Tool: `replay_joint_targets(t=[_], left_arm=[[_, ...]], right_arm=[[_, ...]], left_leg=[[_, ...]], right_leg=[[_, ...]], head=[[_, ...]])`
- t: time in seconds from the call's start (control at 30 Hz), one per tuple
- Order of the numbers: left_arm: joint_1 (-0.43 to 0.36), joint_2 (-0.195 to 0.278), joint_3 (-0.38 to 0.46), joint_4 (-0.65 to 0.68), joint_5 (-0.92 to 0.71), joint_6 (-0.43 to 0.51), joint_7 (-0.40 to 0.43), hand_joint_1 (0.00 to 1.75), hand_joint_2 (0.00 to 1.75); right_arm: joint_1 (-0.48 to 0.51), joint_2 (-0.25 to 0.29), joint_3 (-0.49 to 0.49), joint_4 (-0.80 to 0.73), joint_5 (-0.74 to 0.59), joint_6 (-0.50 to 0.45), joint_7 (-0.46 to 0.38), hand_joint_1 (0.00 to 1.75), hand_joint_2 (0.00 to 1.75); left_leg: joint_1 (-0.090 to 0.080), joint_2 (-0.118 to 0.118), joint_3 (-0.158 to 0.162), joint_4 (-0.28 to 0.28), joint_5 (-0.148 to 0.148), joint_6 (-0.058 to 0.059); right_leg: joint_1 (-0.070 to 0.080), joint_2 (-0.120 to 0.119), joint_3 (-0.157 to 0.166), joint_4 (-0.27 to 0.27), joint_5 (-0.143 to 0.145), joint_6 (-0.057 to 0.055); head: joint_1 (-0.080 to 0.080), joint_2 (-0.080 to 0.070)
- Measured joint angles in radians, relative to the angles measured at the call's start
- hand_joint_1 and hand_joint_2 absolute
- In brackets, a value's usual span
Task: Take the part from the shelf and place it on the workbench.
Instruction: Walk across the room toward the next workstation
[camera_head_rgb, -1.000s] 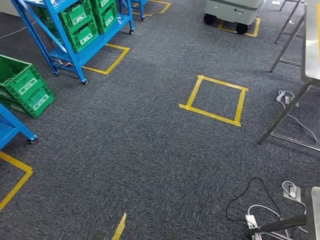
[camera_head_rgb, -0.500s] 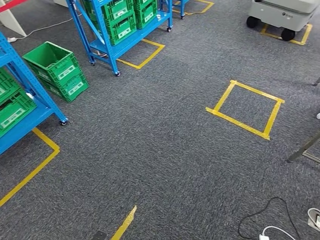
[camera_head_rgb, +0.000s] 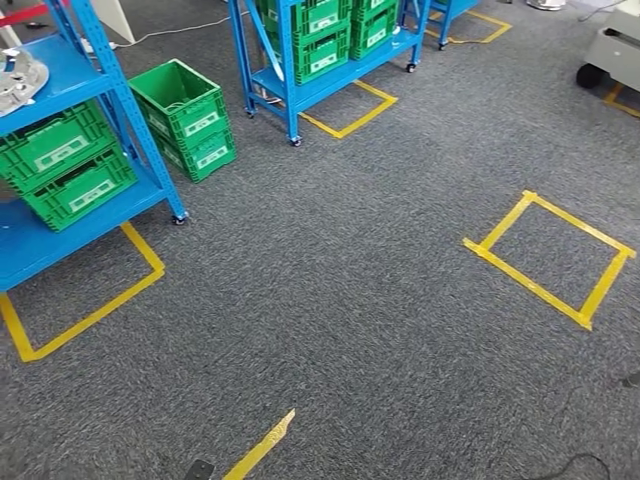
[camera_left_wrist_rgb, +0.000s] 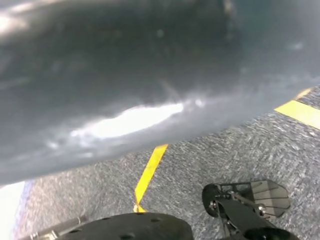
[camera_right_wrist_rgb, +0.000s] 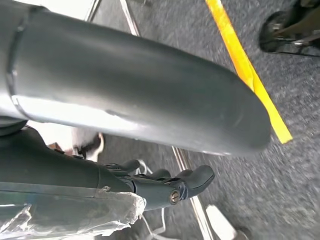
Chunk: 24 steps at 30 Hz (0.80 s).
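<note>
A silvery metal part lies on the top level of the near blue shelf at the far left of the head view. My left hand hangs low over the carpet, its thick grey thumb blurred and close to the lens, its fingers hidden. My right hand also hangs by my side, the grey thumb across the picture and the dark fingers stretched out with nothing in them. Both hands are far from the shelf.
Green crates fill the near shelf's lower levels and two more are stacked on the floor beside it. A second blue shelf stands behind. Yellow tape marks a square on the grey carpet; a white cart is at the far right.
The camera has swung left: the shelves and crates have slid right and nearer into the picture, the part has come into sight, and the table legs and cables have left at the right.
</note>
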Motion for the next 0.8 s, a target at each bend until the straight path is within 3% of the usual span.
replay_joint_targets(t=[0.07,0.13,0.2,0.27,0.33,0.4,0.43,0.47,0.5,0.57,0.63,0.7,0.73,0.8], left_arm=[[-0.002,-0.001,0.0,0.0,-0.001,0.0,0.0,0.0,0.0],[-0.003,-0.001,0.0,0.0,-0.002,0.0,0.001,0.0,0.0],[-0.001,-0.001,0.0,0.0,-0.004,0.0,0.001,0.0,0.0],[0.001,0.0,0.0,0.0,-0.004,0.0,0.002,0.0,0.0],[-0.003,0.0,0.0,0.0,-0.004,0.0,0.002,0.0,0.0],[-0.005,0.0,0.0,0.0,-0.005,0.0,0.002,0.0,0.0],[-0.003,0.0,0.0,0.0,-0.005,0.0,0.002,0.0,0.0],[-0.001,0.0,0.0,0.0,-0.005,0.0,0.002,0.0,0.0],[0.001,0.0,0.0,0.0,-0.005,0.0,0.002,0.0,0.0],[0.0,0.001,0.0,0.0,-0.005,0.0,0.002,0.0,0.0],[-0.003,0.001,0.0,0.0,-0.005,0.0,0.002,0.0,0.0],[-0.002,0.001,0.0,0.0,-0.006,0.0,0.002,0.0,0.0],[0.0,0.002,0.0,0.0,-0.006,0.0,0.002,0.0,0.0],[0.0,0.001,0.0,0.0,-0.007,0.0,0.003,0.0,0.0]], right_arm=[[0.0,0.0,0.004,0.0,0.004,0.0,0.003,0.0,0.0],[0.001,0.0,0.009,0.0,0.008,0.0,0.006,0.0,0.0],[0.001,0.0,0.014,0.0,0.011,0.0,0.008,0.0,0.0],[0.001,0.0,0.018,0.0,0.012,0.0,0.009,0.0,0.0],[0.004,0.0,0.019,0.0,0.012,0.0,0.008,0.0,0.0],[0.006,-0.001,0.02,0.0,0.012,0.0,0.009,0.0,0.0],[0.006,-0.001,0.021,0.0,0.012,0.0,0.01,0.0,0.0],[0.005,-0.001,0.021,0.0,0.012,0.0,0.01,0.0,0.0],[0.004,-0.001,0.022,0.0,0.012,0.0,0.01,0.0,0.0],[0.003,-0.001,0.024,0.0,0.012,0.0,0.01,0.0,0.0],[0.002,-0.001,0.024,0.0,0.012,0.0,0.01,0.0,0.0],[-0.001,-0.001,0.025,0.0,0.013,0.0,0.01,0.0,0.0],[-0.003,-0.001,0.025,0.0,0.014,0.0,0.01,0.0,0.0],[-0.005,-0.001,0.026,0.0,0.015,0.0,0.01,0.0,0.0]], left_leg=[[0.0,-0.026,-0.001,0.005,-0.003,-0.007],[0.002,-0.05,-0.01,0.009,-0.002,-0.02],[0.005,-0.066,-0.017,0.011,0.0,-0.032],[0.004,-0.024,-0.034,0.044,-0.023,-0.043],[0.003,0.038,-0.088,0.154,-0.085,-0.051],[0.006,0.056,-0.151,0.28,-0.133,-0.057],[0.008,0.058,-0.163,0.303,-0.131,-0.057],[0.008,0.061,-0.153,0.284,-0.109,-0.056],[0.008,0.069,-0.124,0.229,-0.073,-0.053],[-0.001,0.119,-0.05,0.09,-0.015,-0.039],[-0.011,0.155,-0.017,0.022,-0.003,-0.025],[-0.011,0.137,-0.017,0.014,-0.003,-0.016],[-0.008,0.124,-0.014,0.009,0.0,-0.011],[-0.001,0.099,-0.008,0.0,0.006,-0.001]], right_leg=[[-0.007,0.056,0.058,-0.131,0.057,-0.002],[-0.01,0.092,0.083,-0.18,0.063,-0.006],[-0.009,0.071,0.086,-0.185,0.064,-0.016],[-0.01,0.042,0.09,-0.191,0.066,-0.028],[-0.008,0.007,0.093,-0.194,0.064,-0.038],[-0.004,-0.03,0.094,-0.193,0.06,-0.042],[-0.003,-0.046,0.095,-0.193,0.058,-0.043],[-0.002,-0.06,0.098,-0.193,0.056,-0.042],[-0.002,-0.073,0.102,-0.193,0.054,-0.041],[0.003,-0.096,0.111,-0.193,0.046,-0.035],[0.008,-0.118,0.117,-0.192,0.039,-0.026],[0.01,-0.14,0.124,-0.195,0.034,-0.018],[0.009,-0.135,0.125,-0.192,0.028,-0.012],[0.005,-0.087,0.103,-0.136,-0.01,-0.003]], head=[[0.0,0.0],[0.0,0.0],[0.0,0.0],[-0.007,0.0],[-0.014,0.0],[-0.015,0.0],[-0.016,0.0],[-0.016,0.0],[-0.016,0.0],[-0.016,0.0],[-0.015,0.0],[-0.015,0.0],[-0.014,0.0],[-0.008,0.0]])
